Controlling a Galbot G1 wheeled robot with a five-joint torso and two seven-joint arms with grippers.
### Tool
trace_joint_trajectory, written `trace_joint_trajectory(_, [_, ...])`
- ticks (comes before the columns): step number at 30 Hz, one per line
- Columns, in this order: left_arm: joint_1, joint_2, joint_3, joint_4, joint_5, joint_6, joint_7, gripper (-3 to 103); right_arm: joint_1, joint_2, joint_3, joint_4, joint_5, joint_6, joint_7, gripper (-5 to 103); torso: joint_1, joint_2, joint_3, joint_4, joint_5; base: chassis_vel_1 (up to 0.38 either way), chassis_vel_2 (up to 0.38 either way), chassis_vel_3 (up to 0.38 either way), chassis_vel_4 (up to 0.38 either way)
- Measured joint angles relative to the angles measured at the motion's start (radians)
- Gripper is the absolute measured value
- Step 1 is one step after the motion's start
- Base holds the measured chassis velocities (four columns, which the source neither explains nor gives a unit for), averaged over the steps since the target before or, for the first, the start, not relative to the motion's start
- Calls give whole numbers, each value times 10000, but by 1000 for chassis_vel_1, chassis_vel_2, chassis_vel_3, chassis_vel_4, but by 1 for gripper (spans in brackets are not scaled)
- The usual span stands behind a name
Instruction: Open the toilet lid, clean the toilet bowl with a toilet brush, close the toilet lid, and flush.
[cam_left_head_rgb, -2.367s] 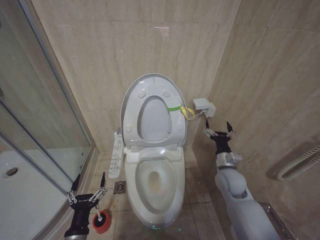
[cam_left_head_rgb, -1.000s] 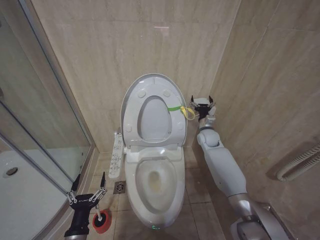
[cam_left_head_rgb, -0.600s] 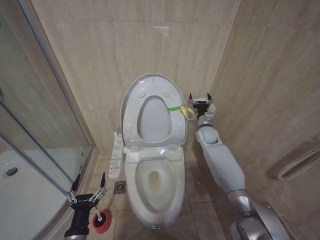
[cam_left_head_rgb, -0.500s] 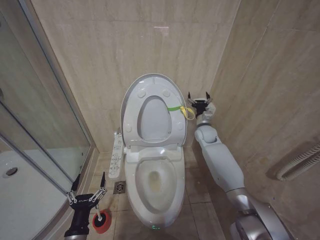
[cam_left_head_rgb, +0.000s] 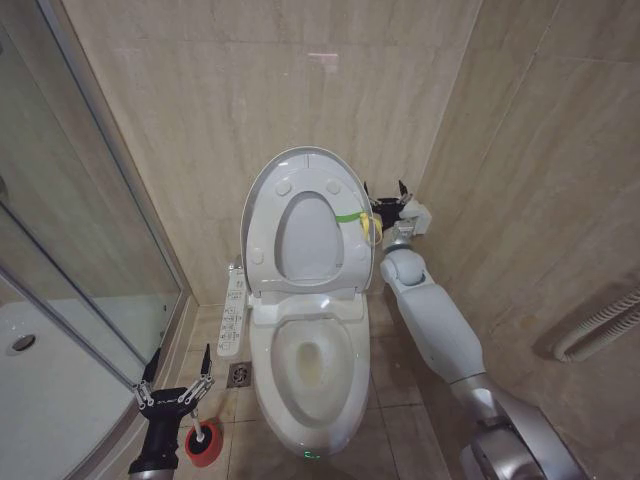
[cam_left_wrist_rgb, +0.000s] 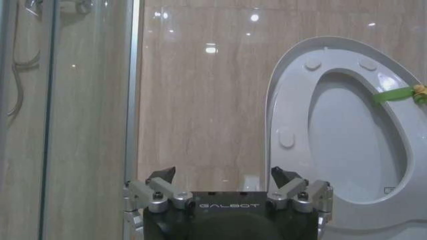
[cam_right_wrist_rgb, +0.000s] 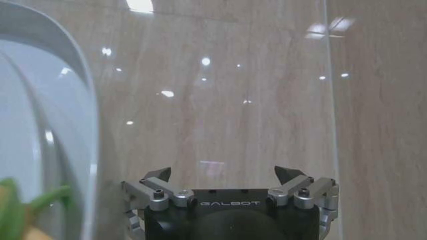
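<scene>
A: Lid status?

B: The toilet lid (cam_left_head_rgb: 305, 222) stands upright against the tiled back wall (cam_left_head_rgb: 270, 90), with the ring seat (cam_left_head_rgb: 262, 240) raised flat against it. A green-yellow band (cam_left_head_rgb: 352, 216) sits on the lid's edge on the robot's right side. In the left wrist view the lid (cam_left_wrist_rgb: 293, 125) shows its round bumpers and the same band.

A: Right arm?

B: The right gripper (cam_left_head_rgb: 383, 196) is raised beside the lid's right edge, level with the band and very close to it; whether it touches, I cannot tell. Its fingers are spread wide with nothing between them. The right wrist view agrees: the right gripper (cam_right_wrist_rgb: 223, 175) has its jaws apart, facing the wall, with the lid's rim (cam_right_wrist_rgb: 80, 125) alongside.

A: Left arm?

B: The left gripper (cam_left_head_rgb: 178, 360) is held well above the floor by the glass shower door (cam_left_head_rgb: 70, 240), fingers wide and empty. Confirmed in its own wrist view (cam_left_wrist_rgb: 223, 175).

A: Bowl and brush?

B: The toilet bowl (cam_left_head_rgb: 310, 365) is uncovered, with brownish staining inside. The toilet brush (cam_left_head_rgb: 200, 433) stands in its red cup holder (cam_left_head_rgb: 202, 446) on the floor, below the left gripper, to the left of the bowl. A white button panel (cam_left_head_rgb: 233, 312) runs along the bowl's left side.
</scene>
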Motion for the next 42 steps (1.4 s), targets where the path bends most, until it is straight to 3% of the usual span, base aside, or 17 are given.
trace_joint_trajectory(18, [0, 0, 0, 0, 0, 0, 0, 97, -1353, -1184, -705, 2208, 574, -148, -47, 100, 0, 0, -1, 1, 1, 0, 0, 0, 0])
trace_joint_trajectory(26, [0, 0, 0, 0, 0, 0, 0, 97, -2771, -2047, -143, 3672, 887, -123, -95, 100, -1, 0, -1, 2, 1, 0, 0, 0, 0])
trace_joint_trajectory(30, [0, -1, -2, 0, 0, 0, -2, 97, -4258, -2425, 372, 4612, 953, 22, -212, 100, -1, 0, -1, 2, 2, 0, 0, 0, 0])
trace_joint_trajectory(42, [0, 0, 0, 0, 0, 0, 0, 97, -6868, -2517, 1551, 6175, 786, 302, -357, 100, -1, 0, -1, 0, 0, 0, 0, 0, 0])
